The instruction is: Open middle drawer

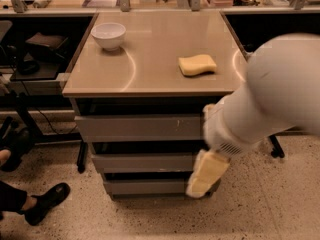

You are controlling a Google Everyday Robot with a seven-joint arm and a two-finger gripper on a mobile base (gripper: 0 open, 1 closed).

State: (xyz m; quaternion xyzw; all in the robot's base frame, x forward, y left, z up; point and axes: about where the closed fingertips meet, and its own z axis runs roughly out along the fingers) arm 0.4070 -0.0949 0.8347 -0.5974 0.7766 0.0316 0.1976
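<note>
The cabinet has three grey handleless drawer fronts stacked under its tan top (pixel 150 79). The middle drawer (pixel 145 162) sits between the wider top front (pixel 140 128) and the narrow bottom front (pixel 145 186). All three look closed. My white arm (pixel 270 94) reaches in from the right. Its pale yellow gripper (pixel 202 176) hangs in front of the right ends of the middle and bottom fronts and hides them.
A white bowl (pixel 109 35) and a yellow sponge (pixel 197 64) lie on the cabinet top. A person's black shoe (pixel 45 201) is on the speckled floor at lower left. Dark desks with gear stand on both sides, with a bench behind.
</note>
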